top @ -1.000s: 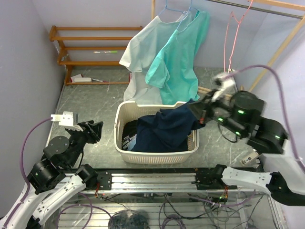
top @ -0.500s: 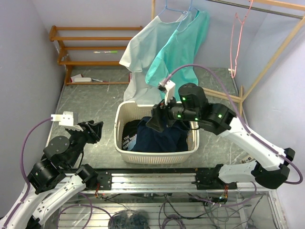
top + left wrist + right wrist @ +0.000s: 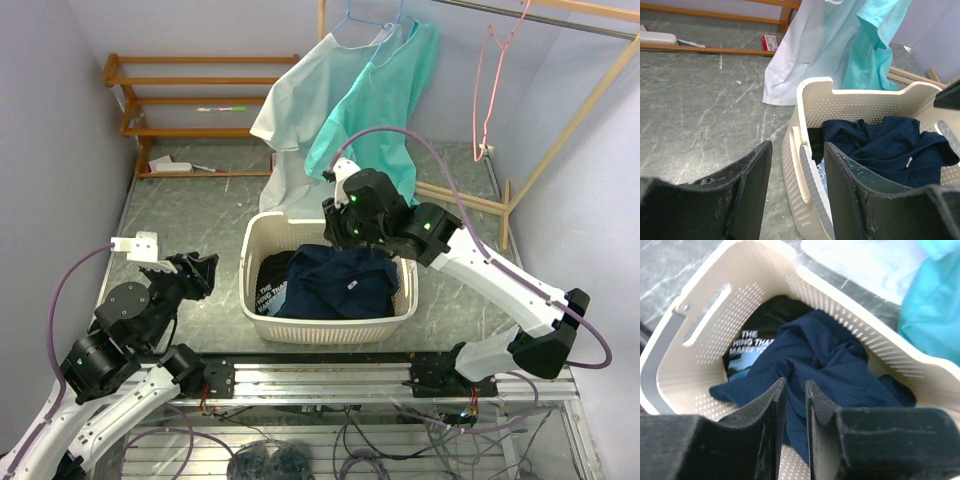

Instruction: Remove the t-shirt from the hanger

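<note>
A navy t-shirt [image 3: 340, 285] lies crumpled in the cream laundry basket [image 3: 255, 250], on top of a black printed shirt [image 3: 268, 282]. My right gripper [image 3: 343, 236] hovers over the basket's far side, jaws a little apart and empty; in the right wrist view [image 3: 795, 386] the navy t-shirt [image 3: 825, 360] lies below it. An empty pink hanger [image 3: 488, 80] hangs from the rail [image 3: 540, 15]. A pale shirt [image 3: 295, 110] and a teal shirt [image 3: 385, 110] hang on hangers behind the basket. My left gripper [image 3: 200, 268] is open and empty, left of the basket [image 3: 810, 100].
A wooden shelf rack [image 3: 190, 100] stands at the back left. The drying frame's slanted wooden leg [image 3: 580, 110] is at the right. A small red box [image 3: 769, 43] lies on the floor by the rack. Purple walls close in both sides.
My right arm swung left from beside the basket to over it, and the navy t-shirt it held now lies loose in the basket. The left arm has not moved.
</note>
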Tool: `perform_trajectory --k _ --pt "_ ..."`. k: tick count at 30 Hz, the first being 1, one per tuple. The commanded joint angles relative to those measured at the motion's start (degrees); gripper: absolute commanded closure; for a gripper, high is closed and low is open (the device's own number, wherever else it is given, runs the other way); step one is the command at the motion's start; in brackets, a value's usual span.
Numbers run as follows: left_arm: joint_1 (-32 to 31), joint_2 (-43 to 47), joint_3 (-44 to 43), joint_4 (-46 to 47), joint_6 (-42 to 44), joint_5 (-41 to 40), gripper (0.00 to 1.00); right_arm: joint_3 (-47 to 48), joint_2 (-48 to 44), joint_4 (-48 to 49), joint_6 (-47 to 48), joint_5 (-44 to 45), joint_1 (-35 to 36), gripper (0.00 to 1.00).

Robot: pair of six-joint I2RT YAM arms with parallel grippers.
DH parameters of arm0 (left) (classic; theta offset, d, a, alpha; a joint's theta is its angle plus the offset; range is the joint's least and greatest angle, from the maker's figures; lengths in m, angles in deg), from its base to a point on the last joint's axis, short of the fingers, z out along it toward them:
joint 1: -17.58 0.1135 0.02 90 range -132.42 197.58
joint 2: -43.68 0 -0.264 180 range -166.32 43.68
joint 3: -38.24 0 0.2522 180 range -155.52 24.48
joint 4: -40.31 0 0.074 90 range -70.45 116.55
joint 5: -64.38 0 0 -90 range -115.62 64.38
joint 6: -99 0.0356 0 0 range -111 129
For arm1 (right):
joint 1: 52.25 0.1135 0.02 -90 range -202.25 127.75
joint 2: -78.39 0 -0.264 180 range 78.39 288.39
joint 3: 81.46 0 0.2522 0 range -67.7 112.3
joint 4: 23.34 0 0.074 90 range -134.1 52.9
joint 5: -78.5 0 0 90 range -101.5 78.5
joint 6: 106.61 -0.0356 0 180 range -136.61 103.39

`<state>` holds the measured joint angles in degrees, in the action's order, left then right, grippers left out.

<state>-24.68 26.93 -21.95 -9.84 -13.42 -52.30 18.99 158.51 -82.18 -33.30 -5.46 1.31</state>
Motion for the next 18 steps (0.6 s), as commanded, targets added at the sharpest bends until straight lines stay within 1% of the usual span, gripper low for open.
perform_trajectory --k 1,2,4,6,7,8,9,11,15,18 --pt "-0.2 0.2 -0.3 0.3 0.1 0.5 0.43 4.9 -0.3 -0.1 -1.7 13.1 -1.2 0.74" --pt "-0.2 0.2 -0.4 0.3 0.2 0.5 0.43 6.1 -0.7 0.3 -1.7 14.7 -2.5 0.69" --pt "-0.3 0.2 -0.4 0.3 0.2 0.6 0.43 8.5 -1.3 2.1 -1.4 15.0 -7.2 0.5" --pt "-0.2 0.1 -0.4 0.3 0.2 0.7 0.43 11.6 -0.6 3.8 -0.6 10.7 -14.4 0.38" --pt "-0.2 0.1 -0.4 0.3 0.2 0.8 0.43 14.5 0.8 3.2 -0.4 7.8 -18.6 0.34" --pt "-0.3 0.2 -0.5 0.3 0.2 0.7 0.43 18.7 3.1 2.0 -0.4 4.7 -22.0 0.32" --pt "-0.3 0.3 -0.4 0.3 0.2 0.8 0.43 23.0 5.6 0.7 -0.2 3.6 -24.2 0.3" --pt "-0.3 0.5 -0.4 0.3 0.3 0.8 0.43 31.7 10.7 -1.2 0.4 2.8 -26.6 0.28" --pt "-0.3 0.5 -0.3 0.4 0.4 1.1 0.43 45.9 18.6 -0.3 0.1 0.8 -27.6 0.2" --pt "-0.3 0.4 -0.5 0.3 0.4 1.3 0.43 50.8 23.0 1.3 -1.2 -2.0 -27.8 0.18"
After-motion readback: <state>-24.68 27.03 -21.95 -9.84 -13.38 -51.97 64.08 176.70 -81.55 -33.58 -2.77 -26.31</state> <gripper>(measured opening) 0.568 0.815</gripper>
